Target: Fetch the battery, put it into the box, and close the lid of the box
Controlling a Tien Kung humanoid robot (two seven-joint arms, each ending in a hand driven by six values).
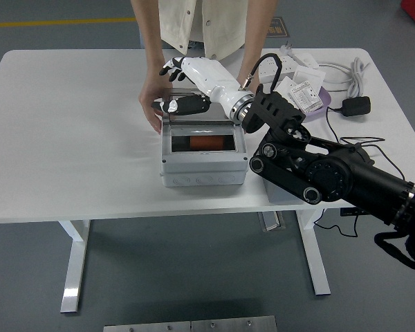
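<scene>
Right hand (187, 86), fingers spread and empty, hovers over the box's (202, 169) far edge.

Glossy white plastic hand (183, 83), matt grey plastic box (202, 171)

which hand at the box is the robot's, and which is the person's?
The white-and-black robot hand, reaching in from the right on the black arm, is above the box's far edge. The person's hand is bare, from the far side, at the box's left far corner.
</scene>
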